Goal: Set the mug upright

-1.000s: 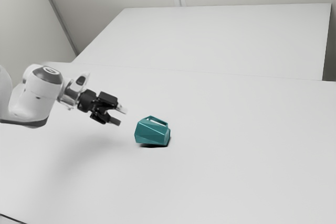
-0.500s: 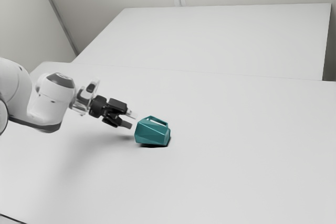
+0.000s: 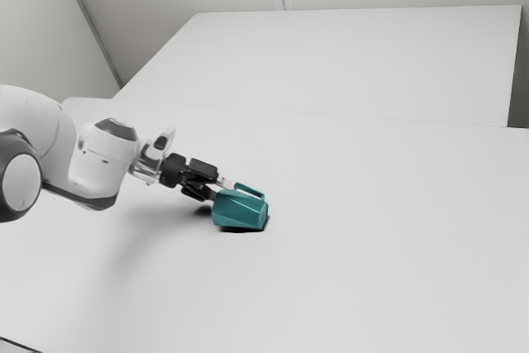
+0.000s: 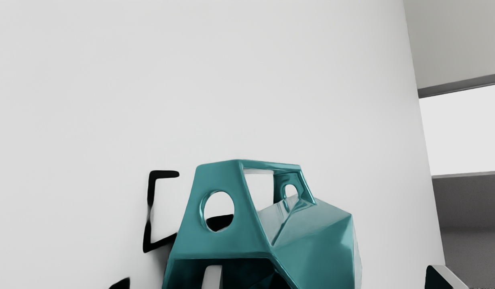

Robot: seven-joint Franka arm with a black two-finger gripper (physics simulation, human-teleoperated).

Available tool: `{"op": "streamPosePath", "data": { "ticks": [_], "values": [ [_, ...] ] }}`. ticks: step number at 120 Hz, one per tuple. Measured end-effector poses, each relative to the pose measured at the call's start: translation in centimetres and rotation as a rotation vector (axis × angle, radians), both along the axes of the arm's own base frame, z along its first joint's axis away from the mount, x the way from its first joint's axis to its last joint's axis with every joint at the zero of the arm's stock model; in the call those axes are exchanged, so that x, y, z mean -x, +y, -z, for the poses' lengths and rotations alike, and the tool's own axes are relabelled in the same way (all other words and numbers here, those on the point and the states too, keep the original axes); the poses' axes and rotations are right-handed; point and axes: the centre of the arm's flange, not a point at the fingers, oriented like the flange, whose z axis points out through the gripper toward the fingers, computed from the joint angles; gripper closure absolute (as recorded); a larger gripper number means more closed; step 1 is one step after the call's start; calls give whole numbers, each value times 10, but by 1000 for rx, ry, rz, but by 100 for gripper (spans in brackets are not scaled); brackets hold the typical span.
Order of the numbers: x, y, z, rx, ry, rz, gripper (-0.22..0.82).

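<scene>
Here's the faceted, glossy teal mug on its side, just below centre of the exterior frame, mouth facing my black two-finger tool; I'm open, one finger at the mouth, one outside, likely to pinch its wall.

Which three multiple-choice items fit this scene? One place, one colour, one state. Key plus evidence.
1. In the exterior view, where is the mug from the end effector?
A) Toward the view's left
B) Toward the view's right
C) Behind the arm

2. What colour is the mug?
A) Teal
B) Red
C) Yellow

3. How does the mug sit on the table?
A) Upright
B) Upside down
C) On its side

Key:
1: B, the arm comes in from the view's left and the mug's body extends past the fingertips.
2: A, both views show a teal body and handle.
3: C, its mouth faces the end effector and the handle sticks up.
</scene>
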Motion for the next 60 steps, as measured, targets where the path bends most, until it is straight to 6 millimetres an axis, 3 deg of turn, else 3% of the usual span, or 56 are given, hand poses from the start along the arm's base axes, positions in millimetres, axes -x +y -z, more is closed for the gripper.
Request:
{"op": "streamPosePath", "data": {
  "ticks": [14,40,60],
  "values": [
    [-1,-2,3,8,-5,2,19],
    [-2,-6,3,20,-18,4,47],
    [-3,-8,2,25,-28,5,59]
  ]
}}
